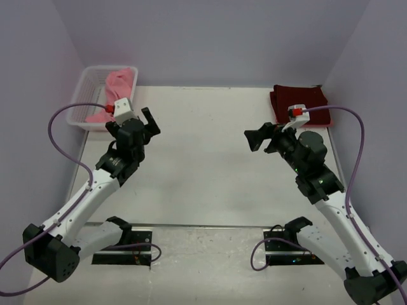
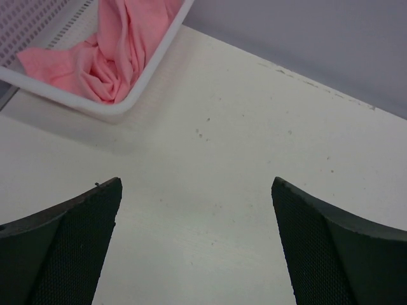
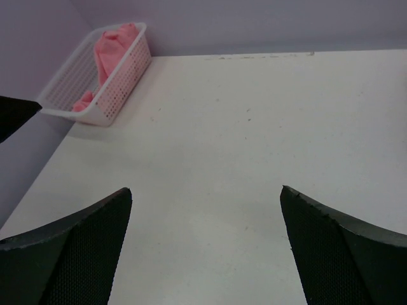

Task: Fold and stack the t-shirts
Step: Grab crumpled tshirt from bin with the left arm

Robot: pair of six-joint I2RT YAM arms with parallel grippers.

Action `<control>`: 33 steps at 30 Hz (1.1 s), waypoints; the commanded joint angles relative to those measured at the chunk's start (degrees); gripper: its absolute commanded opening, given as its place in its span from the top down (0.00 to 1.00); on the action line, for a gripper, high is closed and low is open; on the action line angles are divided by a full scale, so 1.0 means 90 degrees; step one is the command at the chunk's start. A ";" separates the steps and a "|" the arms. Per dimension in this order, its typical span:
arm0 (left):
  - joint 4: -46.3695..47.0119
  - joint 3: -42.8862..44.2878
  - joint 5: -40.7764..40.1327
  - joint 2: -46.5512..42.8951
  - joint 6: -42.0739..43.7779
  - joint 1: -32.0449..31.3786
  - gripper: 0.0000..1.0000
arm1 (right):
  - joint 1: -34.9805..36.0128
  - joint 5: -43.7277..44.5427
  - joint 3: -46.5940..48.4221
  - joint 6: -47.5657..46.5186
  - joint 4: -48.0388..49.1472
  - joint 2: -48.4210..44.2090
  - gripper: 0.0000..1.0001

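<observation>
A white table [image 1: 210,171] sits between pale purple walls, with wide bare room in the middle. The pink shirt [image 1: 121,81] lies bunched in a white basket [image 1: 77,95] at the far left corner. The dark red shirt [image 1: 299,100] lies by the far right edge. The left gripper [image 1: 151,122] and right gripper [image 1: 252,141] are wide open, holding nothing.

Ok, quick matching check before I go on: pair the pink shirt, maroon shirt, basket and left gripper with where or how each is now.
1 pink t-shirt
2 maroon t-shirt
3 basket
4 left gripper

A far-right corner of the table
B open, above bare table
C bunched inside the basket
D far-left corner of the table

Pairs: 1-C, 2-A, 3-D, 4-B
</observation>
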 commanded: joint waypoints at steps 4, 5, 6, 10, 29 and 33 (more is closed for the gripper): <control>-0.0030 0.1464 0.0731 0.1734 0.0326 0.1365 0.00 | 0.0231 0.0185 0.0339 -0.0247 -0.0626 0.0089 0.01; -0.0010 0.1843 0.0820 0.2319 0.0403 0.1612 0.01 | 0.0368 0.0234 0.0398 -0.0228 -0.0792 0.0108 0.01; -0.0020 0.2079 0.0792 0.2325 0.0501 0.1614 0.01 | 0.0369 0.0234 0.0399 -0.0170 -0.0871 0.0128 0.01; 0.0126 0.3192 0.0887 0.4097 0.0852 0.2111 0.17 | 0.1156 0.0829 0.0711 -0.0042 -0.1359 0.0343 0.01; -0.0274 0.6828 0.0948 0.7609 0.1556 0.2903 0.29 | 0.2303 0.1601 0.0184 -0.0081 -0.1409 0.0392 0.01; -0.0225 0.6671 0.0821 0.7608 0.1527 0.3126 0.29 | 0.2303 0.1699 0.0155 -0.0072 -0.1467 0.0421 0.01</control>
